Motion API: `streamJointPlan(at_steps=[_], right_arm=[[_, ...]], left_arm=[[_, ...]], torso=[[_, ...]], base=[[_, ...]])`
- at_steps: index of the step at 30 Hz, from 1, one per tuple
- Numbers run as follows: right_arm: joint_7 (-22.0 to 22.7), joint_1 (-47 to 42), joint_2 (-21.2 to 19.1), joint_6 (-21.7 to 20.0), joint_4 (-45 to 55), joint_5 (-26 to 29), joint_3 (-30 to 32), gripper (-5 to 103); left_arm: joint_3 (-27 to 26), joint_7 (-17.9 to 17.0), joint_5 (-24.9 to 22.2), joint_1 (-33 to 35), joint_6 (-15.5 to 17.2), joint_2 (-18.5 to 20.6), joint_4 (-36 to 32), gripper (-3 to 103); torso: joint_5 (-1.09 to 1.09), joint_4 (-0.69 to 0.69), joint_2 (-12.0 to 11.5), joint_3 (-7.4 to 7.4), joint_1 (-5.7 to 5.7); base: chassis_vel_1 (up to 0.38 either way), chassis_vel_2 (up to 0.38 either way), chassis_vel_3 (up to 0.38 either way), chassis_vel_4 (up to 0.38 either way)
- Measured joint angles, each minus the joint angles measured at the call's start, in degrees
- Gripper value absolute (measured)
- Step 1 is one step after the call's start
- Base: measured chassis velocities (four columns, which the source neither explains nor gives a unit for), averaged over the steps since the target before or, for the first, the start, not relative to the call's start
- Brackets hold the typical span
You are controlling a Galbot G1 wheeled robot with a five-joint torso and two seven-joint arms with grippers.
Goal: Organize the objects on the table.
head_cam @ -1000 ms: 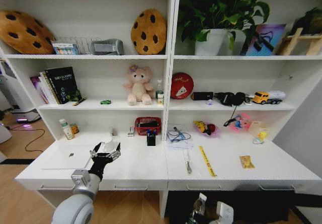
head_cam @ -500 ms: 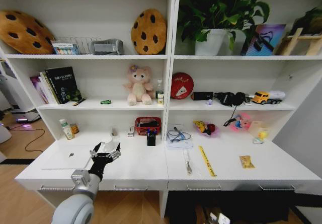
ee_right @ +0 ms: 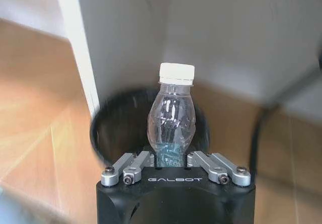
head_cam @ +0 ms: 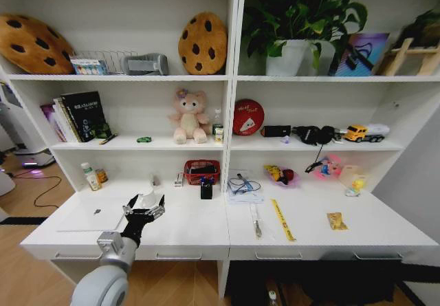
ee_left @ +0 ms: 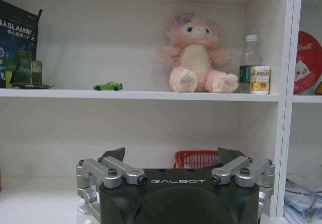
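- Laptop (head_cam: 96, 214), silver and shut, lies flat on the left half of your white bench (head_cam: 206, 230), its long axis running along the bench's length, just left of your left claw.
- Your left claw (head_cam: 144, 206) hovers over the bench near its front edge, its arm rising from the bottom of the head view; the fingers stand spread wide with nothing between them, pointing toward the shelving.
- Your right claw (ee_right: 173, 156) is down low beside the bench, closed around the base of a clear plastic bottle (ee_right: 171, 118) with a white cap; the bottle stands upright in the grip, cap away from the claw, over a round black bin (ee_right: 105, 133) on the wooden floor.
- Farther back on the bench you have a red basket (head_cam: 201, 170) against the rear wall, and a small black holder (head_cam: 206, 190) just in front of it.
- On the right half, a yellow ruler (head_cam: 282, 219) lies with its long axis running from front to back, slightly angled, near a slim silvery tool (head_cam: 256, 221) laid almost parallel to it.
- On the shelf above, the tiny green toy car (ee_left: 107, 86) sits side-on, its length along the shelf edge, well apart from the pink teddy bear (ee_left: 197, 54) to its right.
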Motion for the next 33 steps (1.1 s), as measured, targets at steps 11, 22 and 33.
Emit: streamJointPlan(at_steps=[11,22,33], right_arm=[[4.25,7.77,2.73,9.53,-7.56,-5.89,-0.44,24],[10.06,8.71,3.19,9.75,-5.56,-7.75,-0.44,26],[12.85,6.05,2.9,8.57,-1.28,-7.65,-0.26,71]], left_arm=[[0.0,-0.02,0.0,0.01,0.0,0.0,0.0,100],[0.0,-0.01,0.0,0.01,0.0,0.0,0.0,100],[-0.01,-0.02,0.0,0.0,0.01,0.0,0.0,100]], torso=[[-0.04,0.0,-0.01,0.0,0.0],[-0.05,0.0,-0.01,0.0,0.0],[-0.04,-0.01,0.0,0.0,0.0]], base=[[0.0,0.0,0.0,0.0],[0.0,0.0,0.0,0.0],[0.0,0.0,0.0,0.0]])
